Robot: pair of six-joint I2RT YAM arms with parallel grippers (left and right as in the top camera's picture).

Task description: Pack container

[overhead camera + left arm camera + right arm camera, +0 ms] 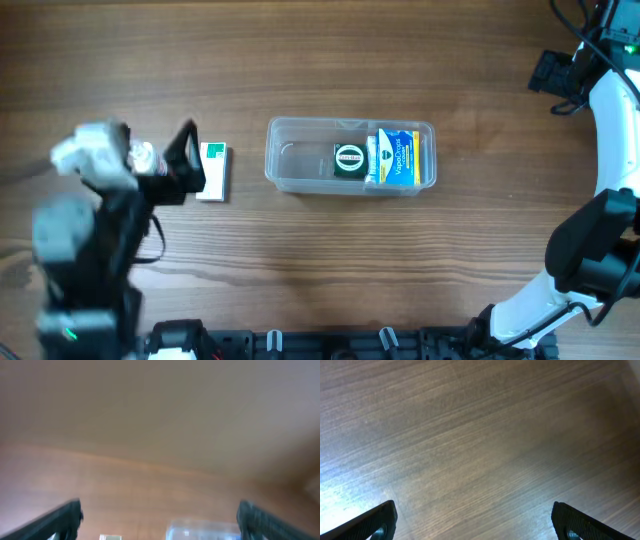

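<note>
Your container (300, 165) sits mid-frame on the tabletop (400, 270), blue box (396, 157) and a black round thing (349, 158) inside; left end effector (160, 527) and right end effector (480, 527) both spread wide, gripping nothing

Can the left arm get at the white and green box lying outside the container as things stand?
Probably yes. The left gripper is open and high above the table near the white and green box, with nothing between them.
</note>
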